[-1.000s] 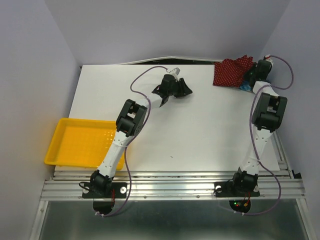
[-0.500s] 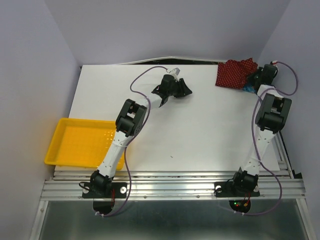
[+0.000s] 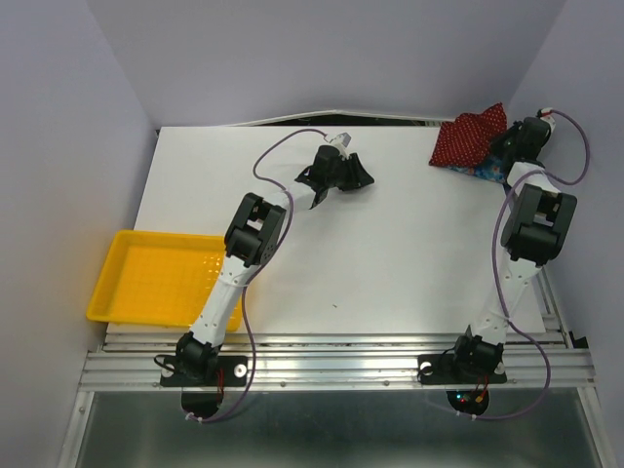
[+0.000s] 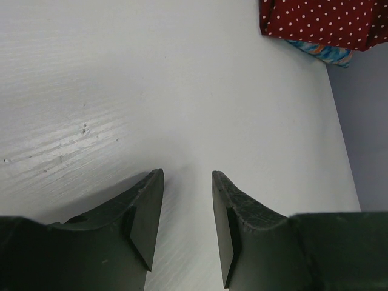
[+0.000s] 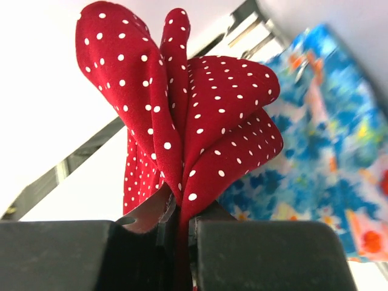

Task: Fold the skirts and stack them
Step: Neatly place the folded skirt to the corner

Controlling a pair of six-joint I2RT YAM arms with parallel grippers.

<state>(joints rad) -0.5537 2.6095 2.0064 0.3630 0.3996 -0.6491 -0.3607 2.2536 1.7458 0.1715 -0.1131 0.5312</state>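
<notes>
Pinching a bunched fold of the dark red, white-dotted cloth skirt (image 5: 182, 109) at the white table's (image 3: 390, 253) far right corner, the right gripper (image 5: 179, 218), its jaws clamped, may drag it, or the bright blue floral cloth skirt (image 5: 315, 151) partly under it, over the edge (a wall stands close). The left gripper (image 4: 188, 206), half open and empty, hovers near the far edge, with bare surface reaching towards the yellow plastic tray (image 3: 156, 278) at the near left.

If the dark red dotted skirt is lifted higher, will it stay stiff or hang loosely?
Probably floppy: the red skirt bunches into soft folds at the closed jaws of the right gripper. It looks thin and light, so it would likely drape.
</notes>
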